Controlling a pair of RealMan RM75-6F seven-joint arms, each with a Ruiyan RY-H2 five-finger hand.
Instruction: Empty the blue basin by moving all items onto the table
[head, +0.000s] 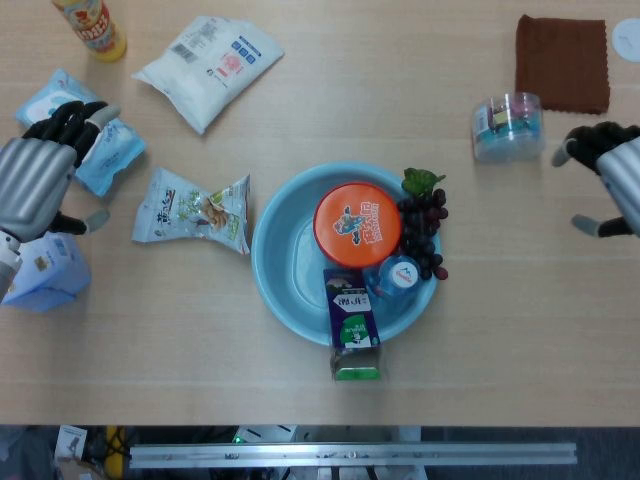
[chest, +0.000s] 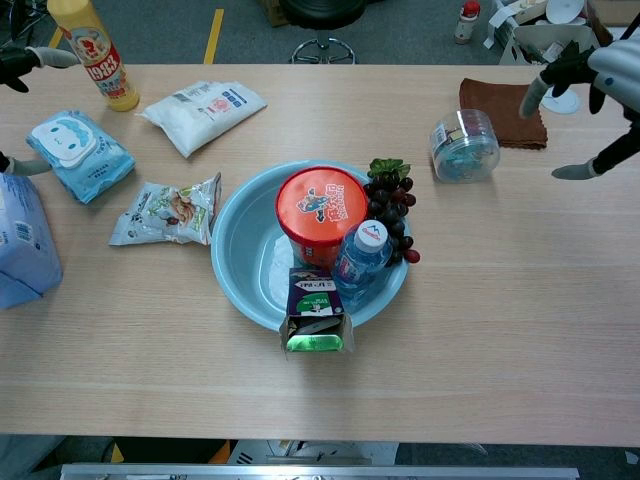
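The blue basin (head: 268, 250) (chest: 232, 250) sits mid-table. It holds an orange-lidded tub (head: 357, 224) (chest: 322, 205) and a small water bottle (head: 400, 275) (chest: 361, 256). Dark grapes (head: 425, 228) (chest: 393, 208) drape over its right rim. A dark carton (head: 350, 318) (chest: 317, 318) leans over the front rim. A snack bag (head: 195, 210) (chest: 168, 210) lies on the table just left of the basin. My left hand (head: 35, 180) (chest: 20, 65) hovers open at the far left, holding nothing. My right hand (head: 612, 172) (chest: 598, 78) is open at the far right, beyond a clear jar (head: 508, 127) (chest: 464, 145).
A blue wipes pack (head: 95, 150) (chest: 80, 155) and a light blue packet (head: 40, 278) (chest: 22, 235) lie at the left. A white bag (head: 210, 55) (chest: 203, 112) and a yellow bottle (head: 90, 25) (chest: 95, 55) stand behind. A brown cloth (head: 562, 60) (chest: 503, 110) is back right.
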